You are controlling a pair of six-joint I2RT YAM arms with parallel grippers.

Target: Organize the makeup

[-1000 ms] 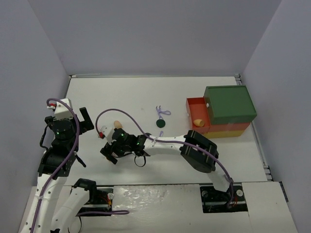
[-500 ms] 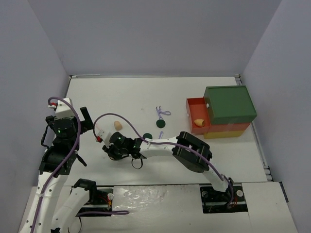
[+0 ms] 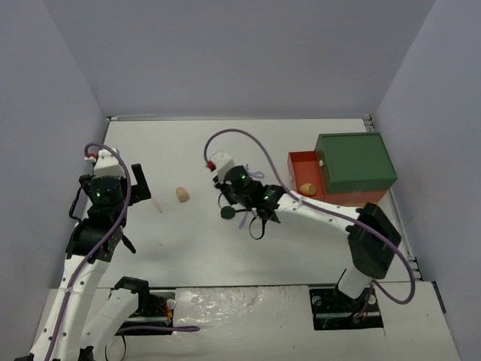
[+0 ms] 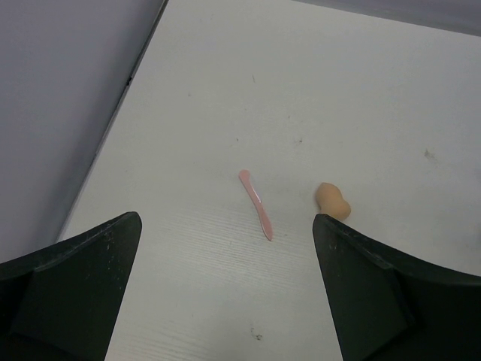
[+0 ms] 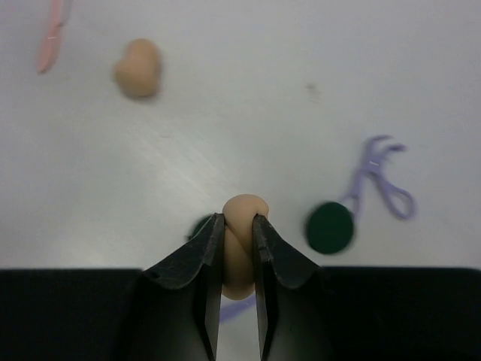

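Right wrist view: a tan sponge (image 5: pixel 242 209) sits pinched in the right tool (image 5: pixel 238 229), over the middle of the counter (image 3: pixel 203 143), beside a green disc (image 5: pixel 329 229). Squeeze gently and clear the wall of the red drawer (image 3: pixel 301 167) near the right edge. The left tool (image 4: pixel 225 293) gapes empty.

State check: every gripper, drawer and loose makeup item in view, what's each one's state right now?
Right gripper: shut on held sponge
Left gripper: open, empty
Red drawer: pulled out
Drawer sponge: lying in red drawer
Table sponge: loose on the table
Pink stick: flat on the table
Green disc: flat on the table
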